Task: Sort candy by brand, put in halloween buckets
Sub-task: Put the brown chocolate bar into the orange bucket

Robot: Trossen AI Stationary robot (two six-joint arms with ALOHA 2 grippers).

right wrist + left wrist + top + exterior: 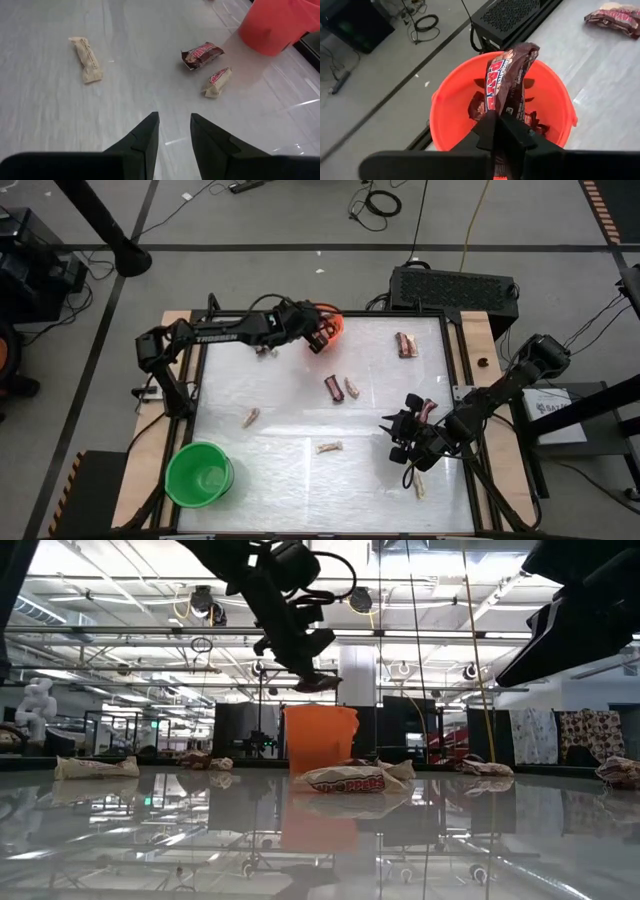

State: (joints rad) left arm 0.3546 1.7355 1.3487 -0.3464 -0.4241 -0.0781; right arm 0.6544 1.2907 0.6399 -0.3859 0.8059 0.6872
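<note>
A cream-wrapped candy (pixel 352 779) is seen nearest in the low view, lying on the tabletop (pixel 150 840) before the orange bucket (pixel 320 738). Only the left wrist view looks into that bucket: a dark brown-red bar (pixel 507 85) is pinched in the nearly closed jaws of the left gripper (pixel 498 125) directly above it (more dark bars lie inside). The right gripper (pixel 174 131) hovers with jaws parted and empty, a dark piece (pixel 201 54) and two pale ones ahead. The green bucket (pixel 199 474) is shown only from above, at the near left corner.
</note>
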